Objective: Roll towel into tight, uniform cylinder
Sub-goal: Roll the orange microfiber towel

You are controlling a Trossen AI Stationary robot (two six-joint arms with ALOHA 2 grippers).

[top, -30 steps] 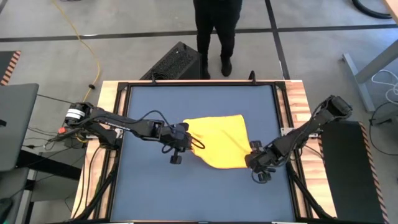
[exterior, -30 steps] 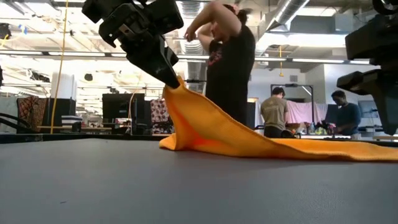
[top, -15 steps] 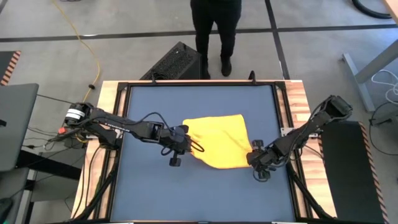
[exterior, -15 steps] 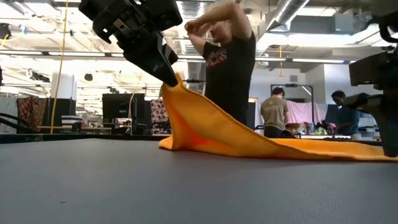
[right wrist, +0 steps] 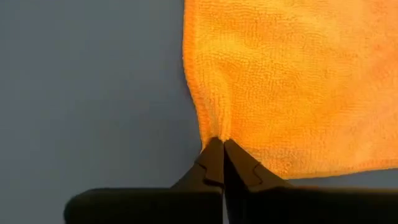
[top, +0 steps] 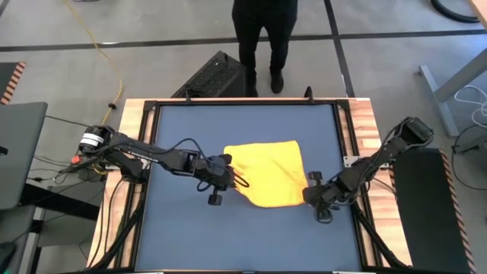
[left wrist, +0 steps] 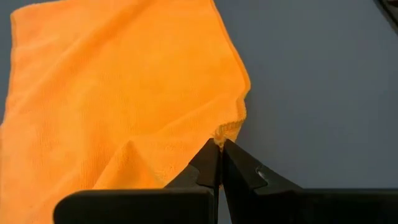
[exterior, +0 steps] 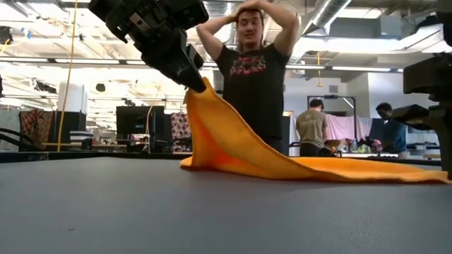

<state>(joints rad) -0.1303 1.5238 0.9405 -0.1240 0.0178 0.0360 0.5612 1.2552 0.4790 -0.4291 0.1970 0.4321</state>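
Grey matting covered the table [top: 183, 137] seen from above, where the towel [top: 270, 173] lay spread near its middle, the left gripper [top: 228, 169] clamped on its left edge and the right gripper [top: 310, 192] pinching its right corner. Low down, the left gripper [exterior: 196, 82] held one corner lifted while a person [exterior: 253, 63] stood behind. Both wrist views showed fingers [left wrist: 211, 163] closed on cloth edges [right wrist: 221, 134].
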